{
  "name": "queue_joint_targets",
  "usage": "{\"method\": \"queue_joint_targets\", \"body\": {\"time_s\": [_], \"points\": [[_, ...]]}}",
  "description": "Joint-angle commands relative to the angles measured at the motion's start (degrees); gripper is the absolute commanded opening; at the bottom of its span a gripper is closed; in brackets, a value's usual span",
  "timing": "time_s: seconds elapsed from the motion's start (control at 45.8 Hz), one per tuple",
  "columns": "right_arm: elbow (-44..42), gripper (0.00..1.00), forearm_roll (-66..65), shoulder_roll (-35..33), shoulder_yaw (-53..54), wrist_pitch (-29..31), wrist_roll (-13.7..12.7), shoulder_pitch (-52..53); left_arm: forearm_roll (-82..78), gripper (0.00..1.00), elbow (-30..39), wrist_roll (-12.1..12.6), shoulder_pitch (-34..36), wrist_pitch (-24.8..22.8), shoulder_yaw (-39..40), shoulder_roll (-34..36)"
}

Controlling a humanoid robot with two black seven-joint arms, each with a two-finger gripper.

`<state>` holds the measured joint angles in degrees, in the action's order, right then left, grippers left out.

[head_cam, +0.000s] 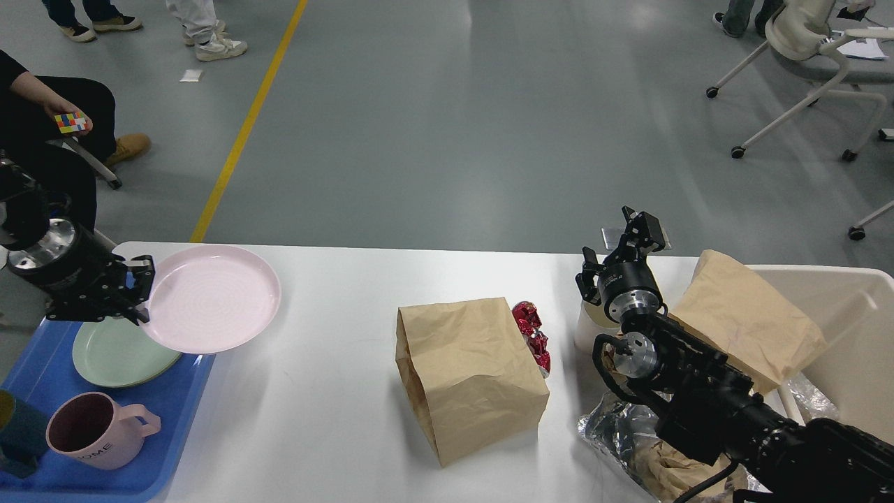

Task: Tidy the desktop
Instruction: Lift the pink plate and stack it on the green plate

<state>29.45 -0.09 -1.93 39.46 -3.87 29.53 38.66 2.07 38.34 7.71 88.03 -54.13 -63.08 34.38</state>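
White desktop (335,391) beneath both tools, left (140,297) and right (632,230).

The blue tray (42,377) at the desktop's (335,419) left end is cut off by the left and bottom edges. The pink plate (213,298) overlaps part of the green plate (115,356). At the right end, the right arm hides part of the crumpled foil (614,433), and the cream bin (845,328) runs out of view.
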Motion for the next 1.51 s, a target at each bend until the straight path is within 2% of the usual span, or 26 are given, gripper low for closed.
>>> {"method": "queue_joint_targets", "body": {"time_s": [0.0, 0.109, 0.371, 0.634, 0.939, 1.158, 1.333, 1.486], "points": [[-0.01, 1.0, 0.0, 0.0, 0.0, 0.0, 0.0, 0.01, 0.04, 0.0, -1.16, 0.37, -0.49, -0.01, 0.07, 2.88], [-0.01, 1.0, 0.0, 0.0, 0.0, 0.0, 0.0, 0.01, 0.12, 0.0, -3.0, 0.37, -2.07, 0.61, 0.24, 3.68], [-0.01, 1.0, 0.0, 0.0, 0.0, 0.0, 0.0, 0.01, 0.56, 0.0, -9.94, 0.37, -12.26, 0.87, 5.78, 3.68], [-0.01, 1.0, 0.0, 0.0, 0.0, 0.0, 0.0, -0.08, 0.48, 0.0, -16.71, 0.46, -18.24, 4.56, 6.13, 2.63], [-0.01, 1.0, 0.0, 0.0, 0.0, 0.0, 0.0, 0.01, 0.56, 0.0, -21.98, 0.55, -22.02, 7.46, 6.31, 0.17], [-0.01, 1.0, 0.0, 0.0, 0.0, 0.0, 0.0, 0.01, 0.56, 0.0, -23.13, 3.8, -23.34, 11.41, 6.39, -0.98], [-0.01, 1.0, 0.0, 0.0, 0.0, 0.0, 0.0, -0.08, 0.48, 0.0, -23.13, 4.24, -24.04, 12.91, 6.39, -1.33], [-0.01, 1.0, 0.0, 0.0, 0.0, 0.0, 0.0, 0.01, 0.39, 0.11, -23.13, 4.15, -23.96, 13.79, 6.83, -1.33]]}}
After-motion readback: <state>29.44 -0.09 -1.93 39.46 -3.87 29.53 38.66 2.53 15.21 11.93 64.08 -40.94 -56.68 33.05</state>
